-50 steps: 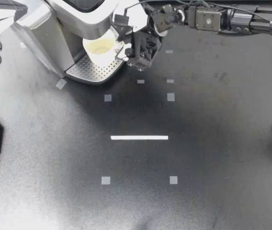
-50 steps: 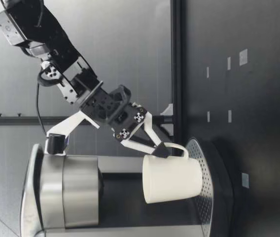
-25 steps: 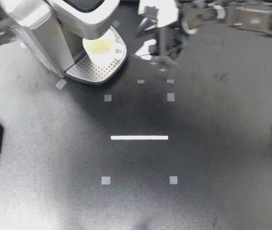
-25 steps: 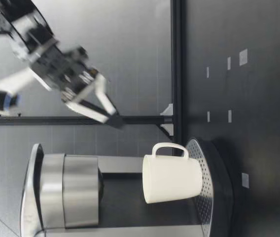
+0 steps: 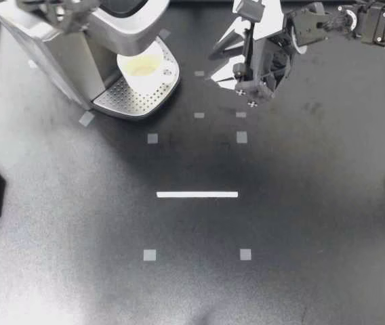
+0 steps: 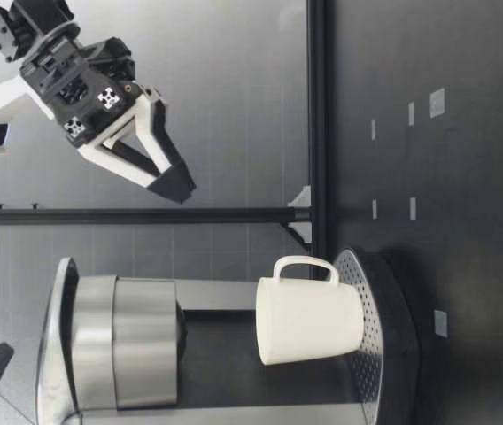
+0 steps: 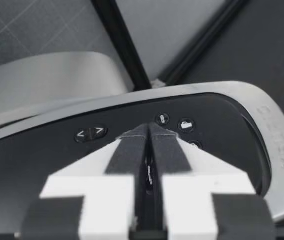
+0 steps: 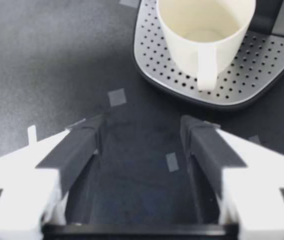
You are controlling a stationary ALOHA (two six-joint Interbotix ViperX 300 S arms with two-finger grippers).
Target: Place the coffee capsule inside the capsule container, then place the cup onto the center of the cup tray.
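Black table — grey tape squares, one white strip

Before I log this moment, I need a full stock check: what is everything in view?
coffee machine: one, silver and black, on my left side of the table
cup: one, white, upright on the cup tray, under the machine's head
cup tray: one, silver, perforated, at the machine's base
tape squares: several, grey, scattered over the table
strip: one, white, mid-table
table: one, black
left gripper: one, white and black, shut, empty, over the machine's button panel
right gripper: one, white and black, open, empty, raised above the table beside the cup tray
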